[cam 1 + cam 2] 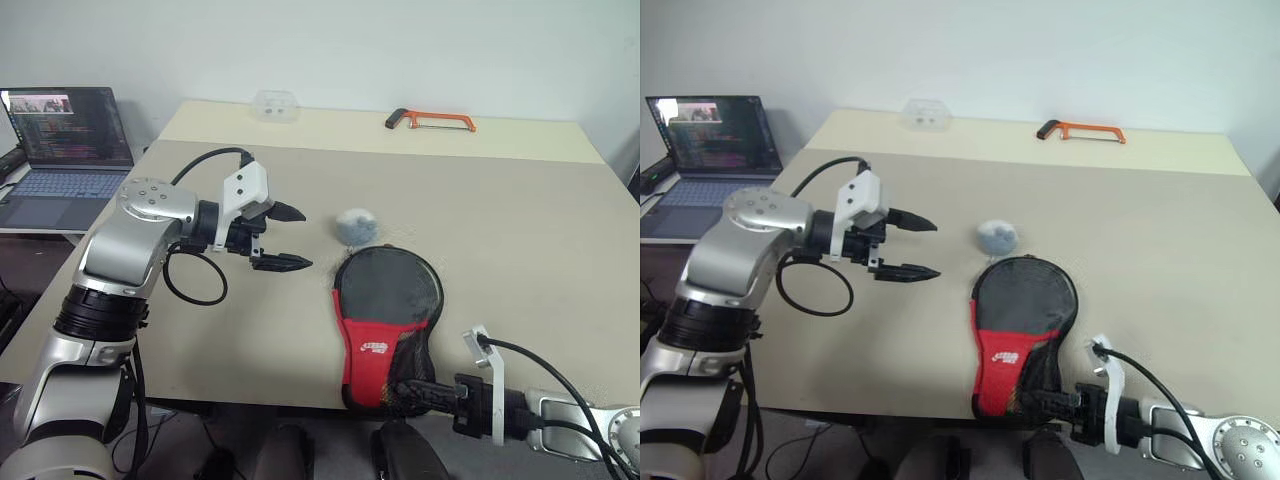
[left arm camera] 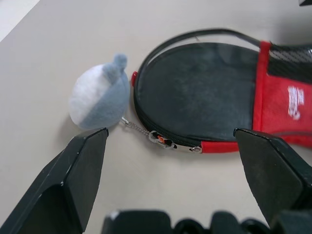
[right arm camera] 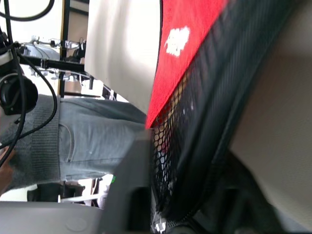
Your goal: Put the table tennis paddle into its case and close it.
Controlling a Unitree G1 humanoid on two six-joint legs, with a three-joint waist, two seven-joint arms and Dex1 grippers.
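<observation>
Lying flat near the table's (image 1: 520, 230) front edge, the case (image 1: 386, 318) has its round black end toward the far side and its red panel and mesh handle end toward the robot, that end reaching the edge. The paddle itself cannot be made out apart from the case; a dark round face fills the round end, and whether that is rubber or fabric is unclear. Along the rim nearest the left gripper (image 1: 291, 238), the zipper pull (image 2: 161, 140) sits partway round the round end, and a short chain runs from it to a small grey-blue lump (image 1: 356, 226) that rests just beside the case's round end. The left gripper hovers above the table, off to the case's left and a little farther from the robot, with both fingers spread wide and nothing between them; in its wrist view the lump and the zipper pull lie ahead of the gap. The right gripper (image 1: 415, 394) is at the case's handle end, at the table edge, its fingers against the mesh (image 3: 195, 136); whether they are clamped on it I cannot tell. Well apart, at the far side, lie an orange hacksaw (image 1: 431, 121) and a clear plastic piece (image 1: 276, 105). Off the table, beyond the left arm, stands an open laptop (image 1: 66, 150).
</observation>
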